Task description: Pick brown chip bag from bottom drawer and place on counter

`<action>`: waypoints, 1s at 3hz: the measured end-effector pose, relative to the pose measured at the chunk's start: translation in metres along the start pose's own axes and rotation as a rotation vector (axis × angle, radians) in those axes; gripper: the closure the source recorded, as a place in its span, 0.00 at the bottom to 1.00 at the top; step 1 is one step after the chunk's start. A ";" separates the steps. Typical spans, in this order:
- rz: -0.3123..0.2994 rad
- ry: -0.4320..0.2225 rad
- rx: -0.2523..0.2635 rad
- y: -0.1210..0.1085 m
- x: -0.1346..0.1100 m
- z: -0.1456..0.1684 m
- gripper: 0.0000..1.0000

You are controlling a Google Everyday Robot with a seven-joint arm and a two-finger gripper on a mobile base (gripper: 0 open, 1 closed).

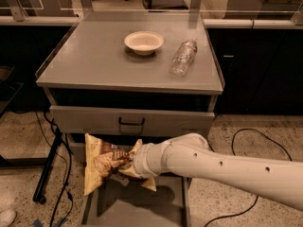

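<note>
Drawer cabinet with single-arm robot, seen from the front. The white arm (222, 167) reaches in from the cabinet's right side, across its lower front. The gripper (124, 161) sits in front of the cabinet, below the black-handled upper drawer (131, 123), and is clamped on the brown chip bag (100, 164); its fingers are largely buried in the crumpled foil. The bag hangs tilted in the air at the cabinet's lower left front, above the bottom drawer (137, 207), which stands pulled out with its grey floor showing, and does not touch that floor. On the counter (85, 60), the cabinet's top, a pale bowl (144, 42) stands near the middle towards the back, and a clear plastic bottle (183, 56) lies on its side to the right of the bowl, apart from it.
</note>
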State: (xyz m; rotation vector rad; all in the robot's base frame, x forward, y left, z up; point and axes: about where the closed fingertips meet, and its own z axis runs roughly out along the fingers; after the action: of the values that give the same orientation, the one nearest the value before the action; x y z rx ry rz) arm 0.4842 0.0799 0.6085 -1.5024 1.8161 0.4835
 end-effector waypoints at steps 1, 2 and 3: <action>-0.104 -0.052 0.079 -0.012 -0.055 -0.022 1.00; -0.207 -0.057 0.135 -0.028 -0.114 -0.046 1.00; -0.207 -0.056 0.137 -0.029 -0.115 -0.047 1.00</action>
State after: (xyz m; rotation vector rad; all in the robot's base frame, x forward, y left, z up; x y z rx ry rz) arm 0.5061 0.1198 0.7278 -1.5454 1.5963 0.2916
